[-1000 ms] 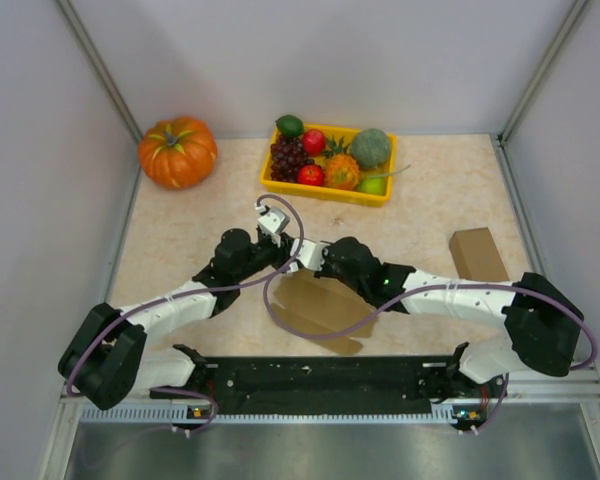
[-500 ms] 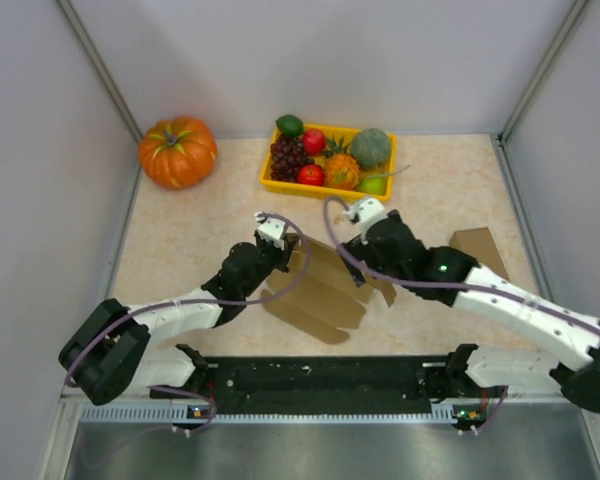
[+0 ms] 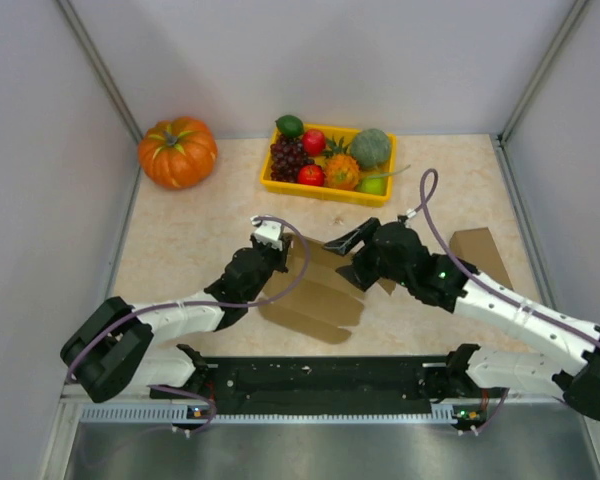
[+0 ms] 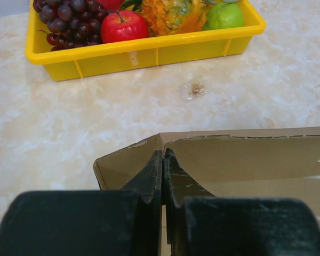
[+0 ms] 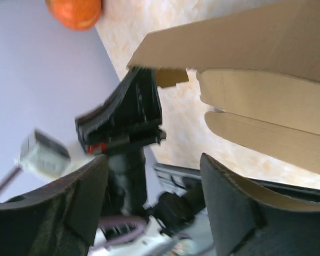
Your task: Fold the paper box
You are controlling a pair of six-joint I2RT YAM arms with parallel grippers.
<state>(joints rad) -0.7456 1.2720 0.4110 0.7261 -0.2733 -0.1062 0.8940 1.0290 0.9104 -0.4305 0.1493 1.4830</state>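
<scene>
The paper box (image 3: 315, 295) is a brown, partly unfolded piece of cardboard in the middle of the table, with one wall raised. My left gripper (image 3: 285, 262) is shut on that raised wall's upper edge. In the left wrist view the fingertips (image 4: 164, 154) pinch the cardboard (image 4: 245, 154) at a corner fold. My right gripper (image 3: 342, 258) hangs open just right of the box's far flap, tilted on its side, holding nothing. In the right wrist view its fingers (image 5: 229, 202) are spread wide around an empty gap, with the box's flaps (image 5: 256, 53) ahead and the left gripper (image 5: 130, 117) beyond.
A yellow tray (image 3: 320, 188) of fruit stands at the back centre, just beyond the box, its front wall (image 4: 149, 53) close in the left wrist view. An orange pumpkin (image 3: 177, 152) sits back left. Another flat cardboard piece (image 3: 477, 255) lies at the right. Walls enclose three sides.
The right gripper let go of the box, opened, rose and rolled onto its side. The left gripper closed on the box's raised wall and stayed there.
</scene>
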